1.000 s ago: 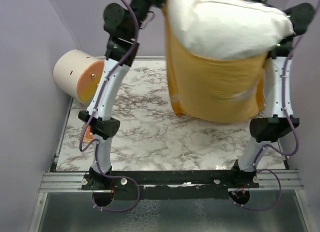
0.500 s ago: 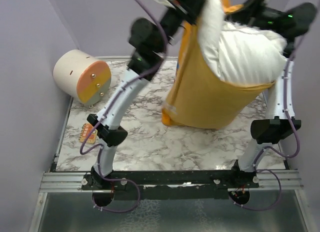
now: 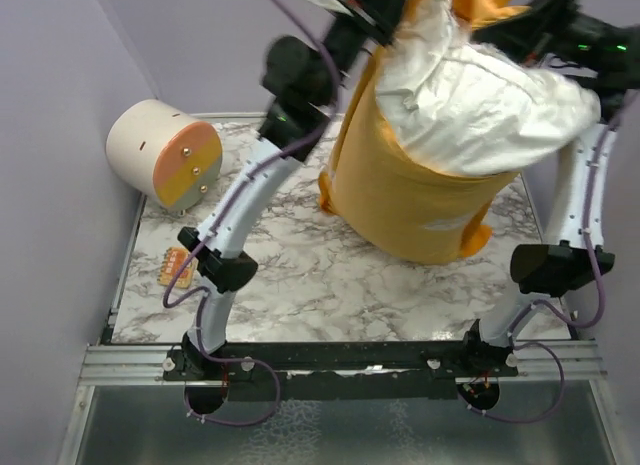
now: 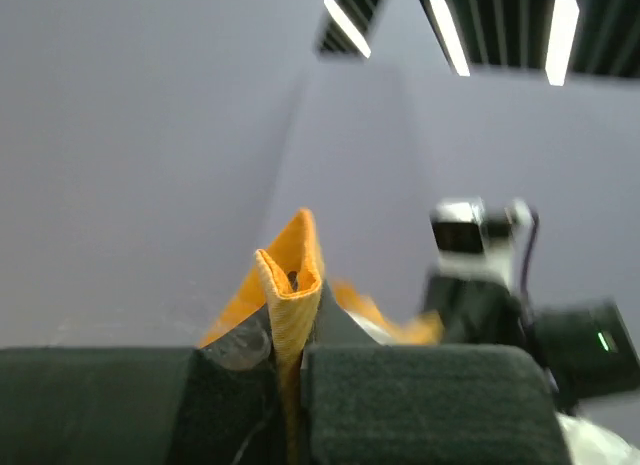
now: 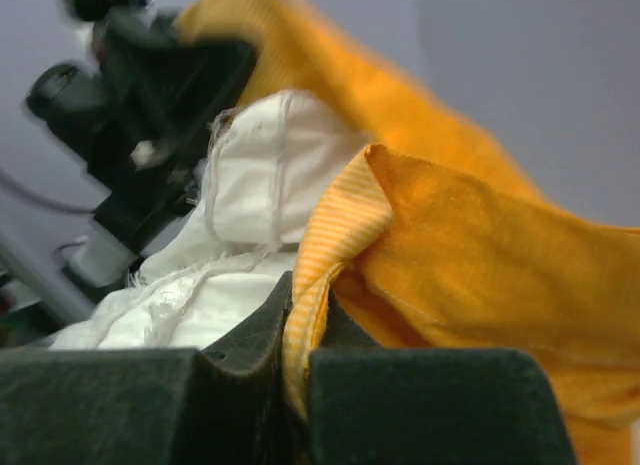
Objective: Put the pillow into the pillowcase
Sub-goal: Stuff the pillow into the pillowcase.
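The orange-yellow pillowcase [image 3: 420, 200] hangs in the air above the marble table, its open mouth held up by both arms. The white pillow [image 3: 480, 100] sits partly inside, its upper part bulging out of the mouth to the right. My left gripper [image 4: 290, 355] is shut on a folded edge of the pillowcase [image 4: 292, 285]; in the top view it is high at the back [image 3: 385, 10]. My right gripper [image 5: 300, 365] is shut on the pillowcase hem [image 5: 335, 255], with the pillow [image 5: 240, 225] just behind it; in the top view it is at the top right [image 3: 545, 25].
A cream-and-orange cylinder [image 3: 165, 165] lies at the table's back left. A small orange item [image 3: 175, 266] lies near the left edge. The marble table [image 3: 300, 285] has purple walls on the left, back and right.
The pillowcase and pillow have swung and tilted: the pillow's top now leans right, the case's bottom stayed about where it was. The right arm has moved right; the left arm has moved right too.
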{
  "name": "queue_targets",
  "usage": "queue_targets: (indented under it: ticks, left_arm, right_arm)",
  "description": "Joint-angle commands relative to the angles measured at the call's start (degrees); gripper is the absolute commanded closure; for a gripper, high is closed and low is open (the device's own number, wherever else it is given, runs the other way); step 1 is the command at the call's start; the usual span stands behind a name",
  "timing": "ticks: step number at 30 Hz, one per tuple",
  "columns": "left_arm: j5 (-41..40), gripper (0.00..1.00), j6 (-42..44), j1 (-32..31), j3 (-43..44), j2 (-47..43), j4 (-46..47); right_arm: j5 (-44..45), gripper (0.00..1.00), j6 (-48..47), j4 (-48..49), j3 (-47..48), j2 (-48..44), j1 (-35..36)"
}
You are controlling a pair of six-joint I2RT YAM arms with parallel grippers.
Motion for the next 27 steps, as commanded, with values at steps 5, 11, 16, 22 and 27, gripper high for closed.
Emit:
queue_targets:
  ticks: [5, 11, 16, 22, 27]
  left_arm:
    - [1.4, 1.0, -12.9, 12.4, 2.9, -3.0, 13.6]
    - [-1.7, 1.0, 15.4, -11.2, 3.2, -9.0, 9.3]
    - [-8.8, 1.0, -0.2, 11.0, 11.3, -2.4, 13.2]
    - [-2.7, 1.0, -5.4, 7.1, 4.8, -5.0, 15.2]
    - [-1.9, 1.0, 16.3, -15.6, -1.3, -9.0, 10.6]
  right_arm:
    - [5.6, 1.0, -7.2, -8.4, 11.1, -6.9, 12.6]
    - [9.7, 1.0, 1.5, 2.0, 4.6, 1.3, -6.4]
    - [7.8, 1.0, -19.7, -18.7, 4.2, -8.9, 23.9]
    - [5.3, 1.0, -7.4, -8.5, 9.9, -8.8, 15.3]
    - [11.4, 1.0, -2.2, -2.5, 4.6, -0.5, -5.2]
